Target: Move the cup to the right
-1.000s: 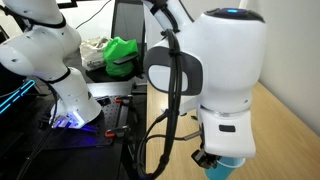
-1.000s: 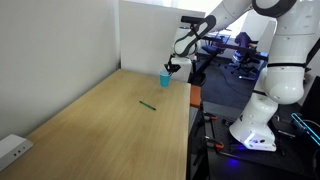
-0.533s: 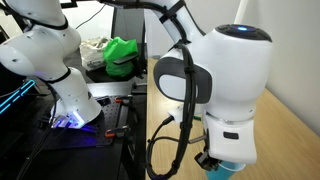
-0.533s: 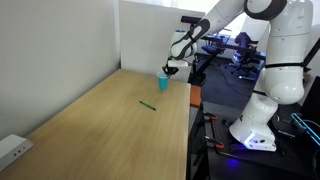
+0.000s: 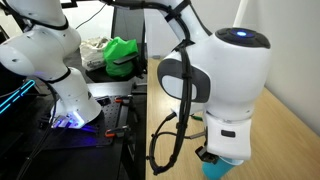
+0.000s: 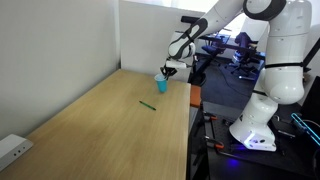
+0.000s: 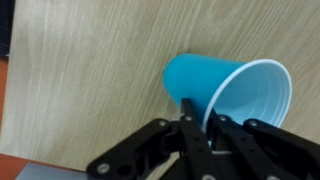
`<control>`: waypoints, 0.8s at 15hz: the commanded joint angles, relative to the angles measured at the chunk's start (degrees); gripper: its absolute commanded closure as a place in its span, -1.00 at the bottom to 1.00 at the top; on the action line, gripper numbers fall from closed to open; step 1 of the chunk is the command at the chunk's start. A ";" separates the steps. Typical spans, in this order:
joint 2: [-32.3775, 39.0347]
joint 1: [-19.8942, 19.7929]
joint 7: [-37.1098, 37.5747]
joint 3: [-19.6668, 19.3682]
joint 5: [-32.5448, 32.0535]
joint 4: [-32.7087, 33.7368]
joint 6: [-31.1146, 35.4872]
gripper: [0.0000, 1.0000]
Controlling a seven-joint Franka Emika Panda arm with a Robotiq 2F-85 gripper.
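Observation:
The light-blue cup fills the middle right of the wrist view, its open rim toward the camera. My gripper is starting to open on the cup's rim, one finger outside the wall and one inside. In an exterior view the cup hangs under the gripper near the table's far right corner, tilted and slightly above the wood. In an exterior view only the cup's lower part shows beneath the arm's big white wrist.
A thin green pen lies on the wooden table nearer than the cup. A white wall panel stands behind the table. My white robot base and a green object sit beyond the table's edge.
The cup has gone slightly down and tilted with the gripper; the arm's wrist has shifted a little in the close exterior view.

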 commanded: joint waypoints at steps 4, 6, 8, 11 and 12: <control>0.17 -0.94 -2.06 0.64 1.96 1.23 -1.57 -0.35; -0.02 -0.90 -1.98 0.53 1.79 0.99 -1.36 -0.65; -0.56 -0.82 -2.17 0.30 1.26 0.52 -1.56 -0.86; -1.91 -0.76 -2.49 -0.38 0.17 -0.63 -1.74 -0.99; -2.42 -0.69 -2.79 -0.79 -0.40 -1.11 -1.61 -0.94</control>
